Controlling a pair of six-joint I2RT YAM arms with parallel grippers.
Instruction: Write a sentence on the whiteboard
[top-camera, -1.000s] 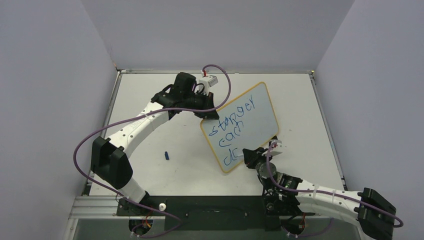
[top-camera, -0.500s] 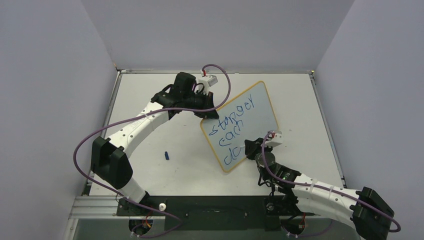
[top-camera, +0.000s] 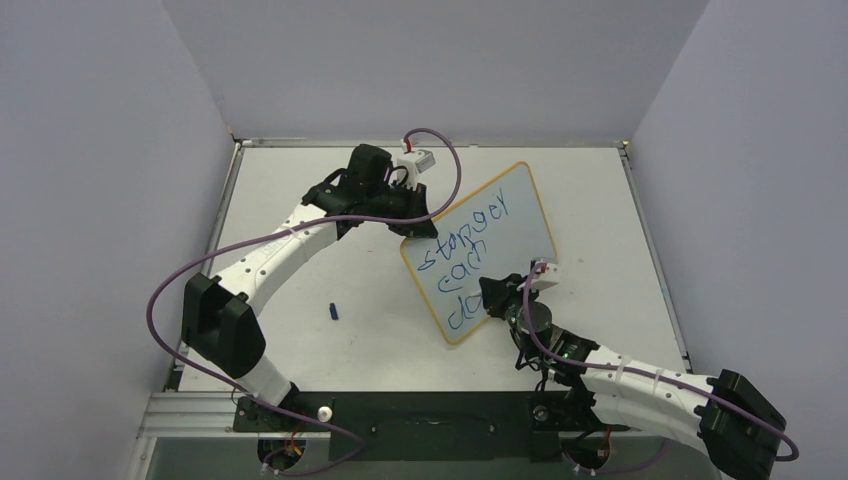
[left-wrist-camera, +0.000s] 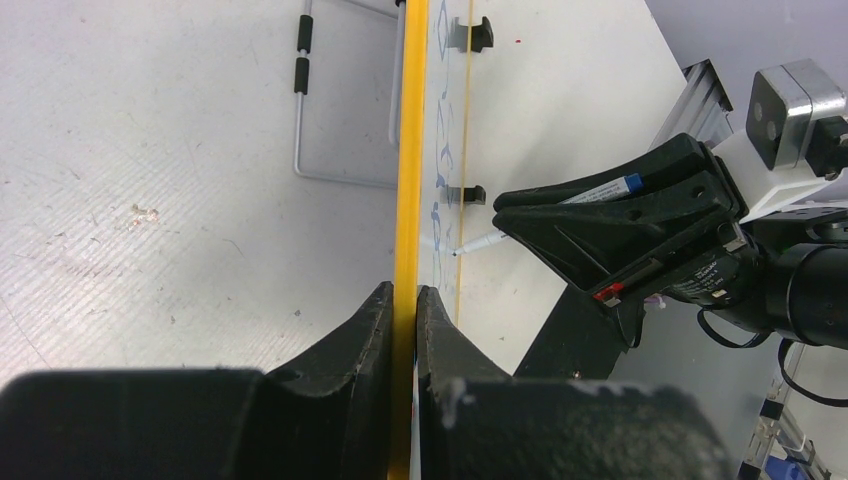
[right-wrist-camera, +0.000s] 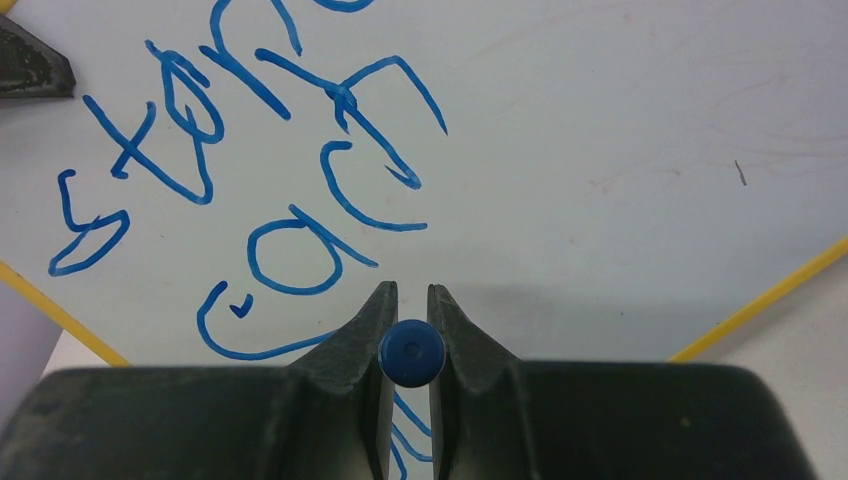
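Observation:
The whiteboard (top-camera: 523, 232), white with a yellow frame, stands tilted at the table's middle. My left gripper (top-camera: 416, 233) is shut on its left frame edge (left-wrist-camera: 409, 190), one finger on each face. The sentence (top-camera: 468, 256) runs in three blue lines, close up in the right wrist view (right-wrist-camera: 250, 180). My right gripper (top-camera: 493, 298) is shut on a blue marker (right-wrist-camera: 411, 352), seen end-on between the fingers (right-wrist-camera: 365, 330). The marker's tip (left-wrist-camera: 478, 243) touches or nearly touches the board at the lowest line. The right gripper (left-wrist-camera: 620, 225) faces the board's writing side.
A small blue cap (top-camera: 334, 312) lies on the table left of the board. A wire stand (left-wrist-camera: 330, 178) rests on the table behind the board. Two black feet (left-wrist-camera: 468, 194) hold the board's lower edge. Purple walls close in the table on three sides.
My right gripper has moved up a little with the marker, at the end of the third line. The left arm and the board have not moved.

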